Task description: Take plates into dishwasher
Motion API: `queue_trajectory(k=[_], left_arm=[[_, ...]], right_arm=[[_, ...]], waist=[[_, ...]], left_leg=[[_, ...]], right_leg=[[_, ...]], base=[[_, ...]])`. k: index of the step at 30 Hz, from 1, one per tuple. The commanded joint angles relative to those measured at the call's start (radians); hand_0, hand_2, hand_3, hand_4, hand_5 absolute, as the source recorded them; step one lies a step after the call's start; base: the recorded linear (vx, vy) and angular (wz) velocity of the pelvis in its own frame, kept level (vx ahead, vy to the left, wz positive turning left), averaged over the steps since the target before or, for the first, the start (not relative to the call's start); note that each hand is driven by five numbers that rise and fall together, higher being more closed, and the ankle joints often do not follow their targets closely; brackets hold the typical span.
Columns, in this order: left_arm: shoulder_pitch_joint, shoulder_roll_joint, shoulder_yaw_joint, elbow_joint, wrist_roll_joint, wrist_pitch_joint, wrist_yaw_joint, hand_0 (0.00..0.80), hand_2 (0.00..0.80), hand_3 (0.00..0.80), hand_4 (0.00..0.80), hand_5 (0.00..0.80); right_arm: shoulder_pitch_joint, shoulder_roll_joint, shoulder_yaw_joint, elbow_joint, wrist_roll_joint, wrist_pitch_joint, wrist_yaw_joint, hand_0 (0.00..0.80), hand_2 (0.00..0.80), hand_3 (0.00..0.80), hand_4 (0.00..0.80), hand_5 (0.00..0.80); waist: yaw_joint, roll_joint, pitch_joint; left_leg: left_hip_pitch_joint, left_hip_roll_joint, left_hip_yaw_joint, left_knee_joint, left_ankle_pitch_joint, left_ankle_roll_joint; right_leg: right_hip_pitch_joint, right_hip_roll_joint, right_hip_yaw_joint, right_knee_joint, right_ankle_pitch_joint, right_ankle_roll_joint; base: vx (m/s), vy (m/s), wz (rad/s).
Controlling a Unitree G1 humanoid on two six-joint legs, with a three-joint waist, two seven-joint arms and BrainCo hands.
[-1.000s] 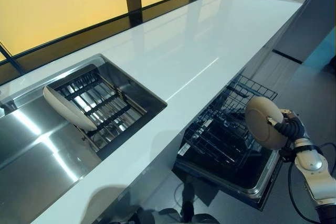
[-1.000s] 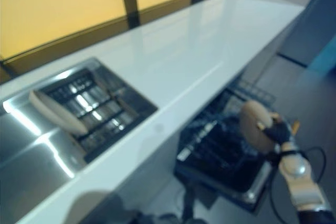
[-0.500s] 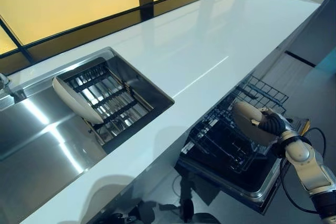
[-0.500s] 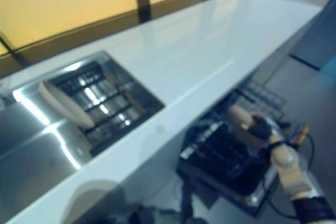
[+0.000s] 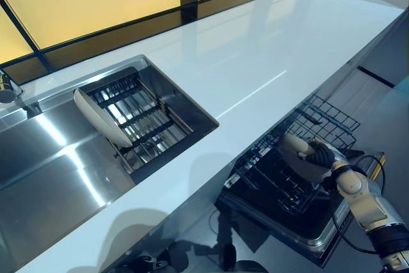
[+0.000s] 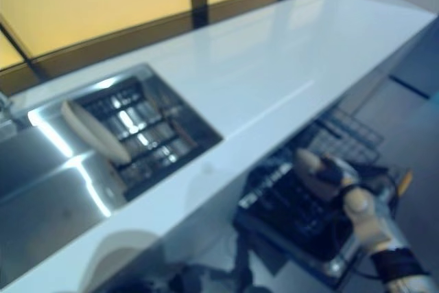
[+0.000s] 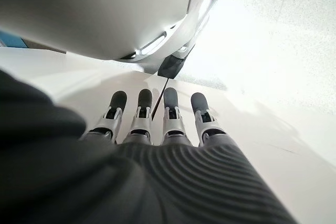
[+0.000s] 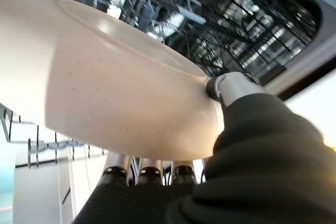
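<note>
Two cream plates in all: one plate (image 5: pixel 101 118) leans on edge at the left end of the drying rack (image 5: pixel 144 126) sunk into the sink (image 5: pixel 51 177), and the other plate (image 5: pixel 295 156) is pinched in the right hand (image 5: pixel 319 155) over the dishwasher rack (image 5: pixel 275 174). One sink, one drying rack in it, one white worktop (image 5: pixel 255 68). One wire dishwasher rack, pulled out below the worktop's front edge. One tap (image 5: pixel 6 89) shows at the sink's far left corner.

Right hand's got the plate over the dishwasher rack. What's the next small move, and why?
Probably lower the plate further, edge first, into the rack. The right hand pinches it just above the wires, and it isn't seated between them yet.
</note>
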Motion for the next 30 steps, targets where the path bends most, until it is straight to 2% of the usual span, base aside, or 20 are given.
queue_trajectory(k=[1, 13, 18, 30], left_arm=[[-0.124, 0.049, -0.035, -0.015, 0.032, -0.007, -0.013, 0.000, 0.000, 0.000, 0.000, 0.000], [-0.142, 0.040, -0.063, -0.017, 0.028, -0.010, -0.014, 0.000, 0.000, 0.000, 0.000, 0.000], [-0.155, 0.039, -0.075, -0.023, 0.020, -0.007, -0.018, 0.000, 0.000, 0.000, 0.000, 0.000], [-0.170, 0.032, -0.101, -0.021, 0.006, -0.016, -0.013, 0.000, 0.000, 0.000, 0.000, 0.000]], right_arm=[[-0.123, 0.013, 0.029, 0.024, -0.015, 0.002, -0.030, 0.800, 0.800, 0.800, 0.800, 0.800], [-0.151, 0.105, 0.105, 0.191, -0.021, 0.032, -0.102, 0.800, 0.800, 0.800, 0.800, 0.800], [-0.176, 0.117, 0.132, 0.225, -0.027, 0.053, -0.106, 0.800, 0.800, 0.800, 0.800, 0.800], [-0.220, 0.129, 0.185, 0.327, -0.049, 0.037, -0.125, 0.800, 0.800, 0.800, 0.800, 0.800]], waist=[[0.028, -0.001, 0.016], [0.047, 0.020, 0.035], [0.051, 0.029, 0.045], [0.058, 0.047, 0.059]], left_leg=[[0.019, -0.018, -0.034, 0.004, -0.065, 0.030], [0.007, -0.024, -0.055, 0.004, -0.061, 0.028], [0.001, -0.026, -0.063, 0.004, -0.058, 0.025], [-0.011, -0.030, -0.074, 0.004, -0.051, 0.021]], right_leg=[[-0.022, -0.012, -0.047, 0.091, -0.046, 0.039], [-0.028, -0.022, -0.059, 0.100, -0.049, 0.036], [-0.031, -0.025, -0.063, 0.102, -0.050, 0.034], [-0.039, -0.030, -0.069, 0.109, -0.053, 0.029]], base=[[0.006, 0.005, 0.08], [0.004, 0.001, 0.02], [-0.007, 0.006, 0.07], [0.000, 0.003, 0.01]])
